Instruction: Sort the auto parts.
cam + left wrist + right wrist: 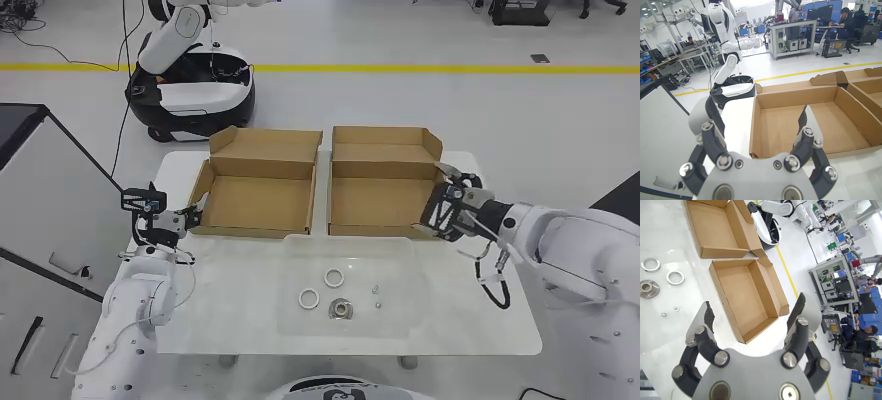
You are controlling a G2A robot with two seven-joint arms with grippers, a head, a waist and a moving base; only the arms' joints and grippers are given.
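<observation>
Two open cardboard boxes stand side by side at the back of the white table (pixel 230 300): the left box (pixel 255 200) and the right box (pixel 380 200). In front of them lie two white rings (pixel 334 277) (pixel 309 298), a metal flange (pixel 341 309) and two small nuts (pixel 376 290). My left gripper (pixel 190 217) (pixel 757 106) is open at the left box's (pixel 829 121) outer wall, holding nothing. My right gripper (pixel 432 210) (pixel 754 299) is open over the right box's (pixel 745 291) outer edge. The right wrist view takes in the rings (pixel 675 277), flange (pixel 648 289) and nuts (pixel 676 308).
Another white robot (pixel 190 85) stands on the floor just behind the table's far left corner. A grey cabinet (pixel 40 190) borders the table on the left. Both boxes have raised flaps along their back walls.
</observation>
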